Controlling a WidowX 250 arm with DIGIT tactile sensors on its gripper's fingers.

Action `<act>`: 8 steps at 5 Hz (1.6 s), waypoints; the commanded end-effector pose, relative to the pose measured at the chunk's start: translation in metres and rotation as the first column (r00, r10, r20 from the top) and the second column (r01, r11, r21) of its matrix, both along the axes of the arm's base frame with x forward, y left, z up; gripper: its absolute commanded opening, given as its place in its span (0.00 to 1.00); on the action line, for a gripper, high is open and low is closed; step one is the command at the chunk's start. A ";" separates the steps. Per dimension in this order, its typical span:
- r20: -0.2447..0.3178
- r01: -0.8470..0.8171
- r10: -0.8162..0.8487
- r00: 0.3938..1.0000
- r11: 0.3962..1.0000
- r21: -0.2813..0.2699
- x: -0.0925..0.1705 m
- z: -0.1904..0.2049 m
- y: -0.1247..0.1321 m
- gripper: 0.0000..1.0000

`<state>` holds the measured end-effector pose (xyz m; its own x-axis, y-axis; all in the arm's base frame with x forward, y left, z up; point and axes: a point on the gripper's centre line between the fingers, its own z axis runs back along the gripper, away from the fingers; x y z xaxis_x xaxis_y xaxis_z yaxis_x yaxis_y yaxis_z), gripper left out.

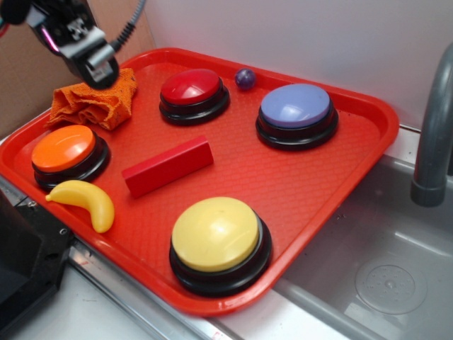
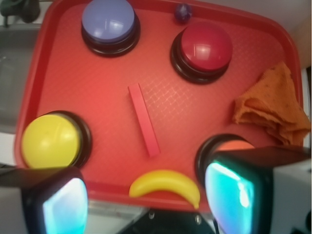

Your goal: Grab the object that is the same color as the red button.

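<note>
Plainly, the block (image 1: pixel 168 166) lies flat near the middle of the tray (image 1: pixel 333 184), apart from every button, with the red button (image 1: pixel 192 91) above it in the exterior view and the banana (image 1: pixel 86 202) toward the lower left; it looks rigid, light and smooth-faced, probably wood or plastic, so it should neither crush nor bend, though it could skid on the textured tray; the narrow width across its long sides, about mid-length, seems the best hold; the pincer (image 2: pixel 146 204) hangs wide and empty, high in the upper left of the exterior view over the cloth (image 1: pixel 95 100).
</note>
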<state>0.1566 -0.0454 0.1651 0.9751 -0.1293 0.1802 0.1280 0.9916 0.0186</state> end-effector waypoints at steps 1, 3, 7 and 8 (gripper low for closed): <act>-0.023 0.011 -0.011 1.000 1.000 0.018 0.031 -0.065 -0.007 1.00; -0.063 0.003 0.005 0.998 0.993 0.119 0.044 -0.113 -0.006 1.00; -0.115 -0.021 0.029 0.993 0.998 0.067 0.039 -0.123 0.001 0.00; -0.095 -0.064 0.065 0.993 0.998 0.020 0.042 -0.089 0.008 0.00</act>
